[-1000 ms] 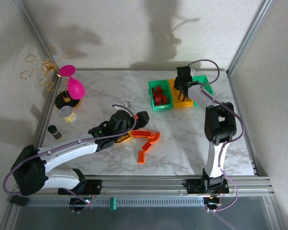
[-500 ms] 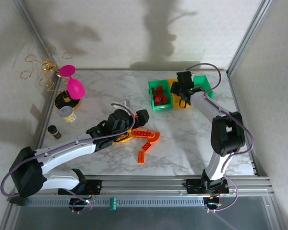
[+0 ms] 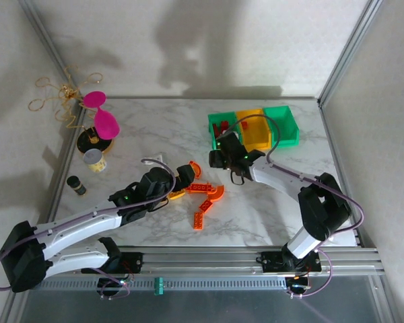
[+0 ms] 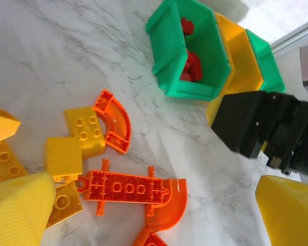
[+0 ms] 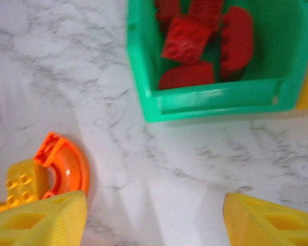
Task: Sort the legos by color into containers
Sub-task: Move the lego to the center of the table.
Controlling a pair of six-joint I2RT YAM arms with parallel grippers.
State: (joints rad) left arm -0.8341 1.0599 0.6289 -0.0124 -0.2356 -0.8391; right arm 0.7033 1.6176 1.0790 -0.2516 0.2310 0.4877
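Note:
Three joined containers stand at the back right: a green bin [image 3: 216, 139] holding red legos [image 5: 187, 38], a yellow bin [image 3: 256, 132] and another green bin [image 3: 285, 125]. Loose legos lie mid-table: a flat orange plate [image 4: 126, 188], an orange arch [image 4: 113, 120], yellow bricks [image 4: 84, 130] and orange bricks [image 3: 199, 220]. My left gripper [image 4: 154, 215] is open above the orange plate, its yellow fingers [image 4: 15, 210] wide apart. My right gripper [image 5: 154, 220] is open and empty over bare marble, just in front of the red-filled bin.
At the left stand a pink goblet-shaped thing, a small white cup [image 3: 94, 160], a dark little bottle [image 3: 76, 185] and a gold wire ornament [image 3: 57, 94]. Metal frame posts [image 3: 340, 57] bound the table. The two grippers are close together near the pile.
My right arm swung from above the yellow bin forward and left toward the pile, and its jaws opened. My left gripper drew back slightly to the left.

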